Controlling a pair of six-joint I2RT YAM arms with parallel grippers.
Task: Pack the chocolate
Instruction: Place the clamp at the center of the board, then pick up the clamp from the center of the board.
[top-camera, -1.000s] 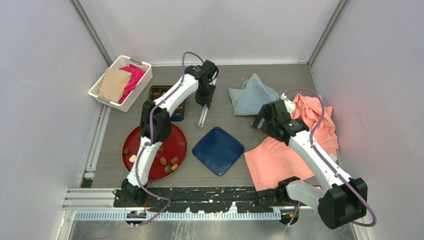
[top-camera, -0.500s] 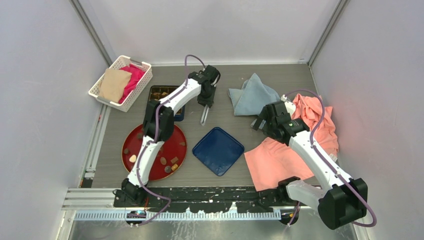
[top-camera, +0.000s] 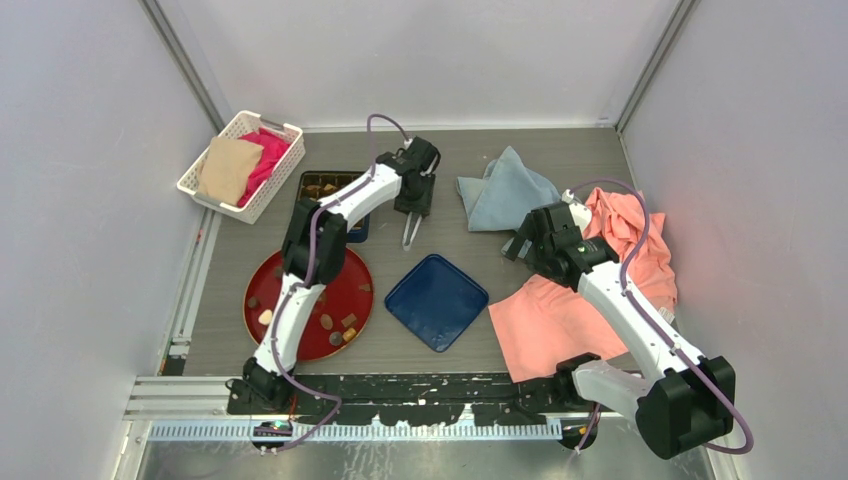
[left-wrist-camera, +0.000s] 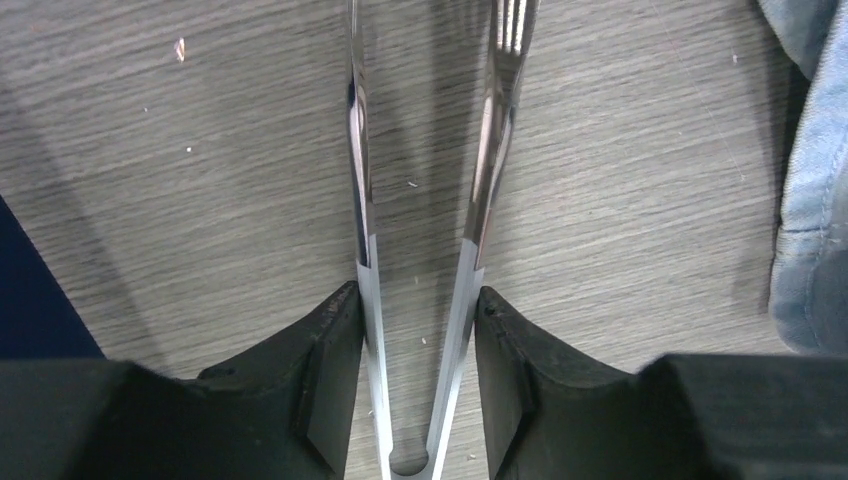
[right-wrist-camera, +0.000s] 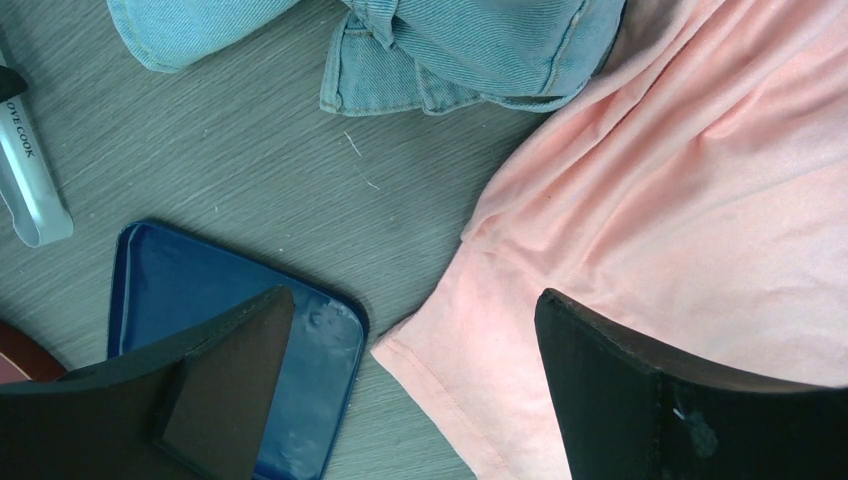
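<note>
Brown chocolate scattered on plate; left gripper clamps near-pointing tongs; right gripper apart.

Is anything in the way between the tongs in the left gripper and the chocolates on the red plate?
Nothing visible. Only tabletop lies between the tongs and the plate holding the chocolates; the blue tray sits off to the side.

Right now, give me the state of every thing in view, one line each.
tongs, gripped by the left pincer, arms apart, nothing between them
right pincer, open, empty
chocolate, several pieces on the red plate
dark box, brown pieces inside, partly hidden
blue tray, lying flat, empty
white basket, holds cloths
denim cloth, crumpled
peach cloth, spread loosely
</note>
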